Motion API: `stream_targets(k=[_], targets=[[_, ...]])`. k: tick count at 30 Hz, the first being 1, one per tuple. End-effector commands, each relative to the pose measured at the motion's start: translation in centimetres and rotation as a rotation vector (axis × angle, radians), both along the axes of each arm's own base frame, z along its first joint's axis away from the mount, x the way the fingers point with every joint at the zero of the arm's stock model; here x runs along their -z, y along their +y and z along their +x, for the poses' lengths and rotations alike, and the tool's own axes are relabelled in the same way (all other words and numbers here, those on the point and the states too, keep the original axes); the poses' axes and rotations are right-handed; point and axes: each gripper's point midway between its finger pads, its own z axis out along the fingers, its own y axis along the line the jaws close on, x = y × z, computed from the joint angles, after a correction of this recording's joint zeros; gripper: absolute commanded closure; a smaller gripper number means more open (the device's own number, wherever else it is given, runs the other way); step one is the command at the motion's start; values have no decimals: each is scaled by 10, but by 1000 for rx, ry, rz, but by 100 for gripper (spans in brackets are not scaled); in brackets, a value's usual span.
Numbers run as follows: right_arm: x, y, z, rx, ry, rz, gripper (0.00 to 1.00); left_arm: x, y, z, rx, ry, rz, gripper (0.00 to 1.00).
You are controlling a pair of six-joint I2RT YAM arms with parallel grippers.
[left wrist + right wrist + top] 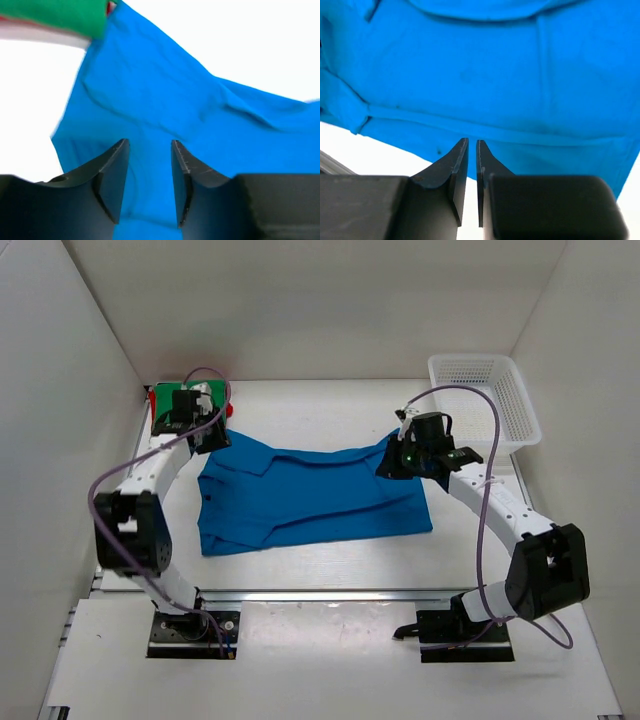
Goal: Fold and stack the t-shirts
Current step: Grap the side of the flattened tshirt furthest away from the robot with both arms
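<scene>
The blue shirt (310, 502) lies spread flat on the table (330, 575), stretched between the two pincers, with its collar end under the left one. Seen from the left pincer (147, 175), the blue cloth fills the space beneath and ahead of the tips and shows in the gap between them. From the right pincer (472, 160), a hem runs across just ahead of the tips, with the shirt body beyond it and bare table below.

The green shirt (60, 12) sits ahead and to the left of the left pincer, just beside the blue cloth's far corner. The red shirt (231, 410) shows only an edge next to it. The white mesh basket (500, 370) stands well off to the right pincer's far right, apart from the blue shirt.

The left pincer's jaws stand apart, holding nothing; whether they touch the cloth cannot be told. The right pincer's jaws are drawn together to a thin slit, and whether any cloth is nipped cannot be told.
</scene>
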Motion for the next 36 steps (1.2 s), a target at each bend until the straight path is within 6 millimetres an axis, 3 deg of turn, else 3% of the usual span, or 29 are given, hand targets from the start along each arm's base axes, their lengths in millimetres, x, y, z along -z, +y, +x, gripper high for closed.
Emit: stream_targets(k=[1, 3, 9, 17, 21, 26, 28, 32, 33, 36], targets=[[-22, -2, 16, -14, -88, -1, 90, 12, 16, 26, -14, 23, 107, 49], [-20, -7, 23, 6, -93, 3, 90, 26, 22, 44, -22, 51, 116, 49], [-12, -15, 34, 13, -89, -11, 90, 60, 35, 63, -53, 161, 177, 55], [12, -15, 46, 20, -62, -25, 90, 82, 48, 55, -120, 212, 215, 52], [15, -25, 88, 74, -100, -90, 82, 89, 51, 56, -132, 229, 219, 48], [10, -33, 124, 154, -136, -123, 71, 99, 53, 57, -149, 250, 224, 48], [17, -46, 150, 257, -155, -182, 60, 109, 51, 57, -168, 273, 212, 52], [34, -57, 181, 335, -100, -239, 57, 118, 47, 55, -165, 291, 208, 59], [45, -55, 186, 339, -79, -249, 57, 116, 44, 57, -158, 286, 199, 65], [50, -62, 202, 380, -68, -245, 56, 113, 46, 58, -161, 275, 197, 75]])
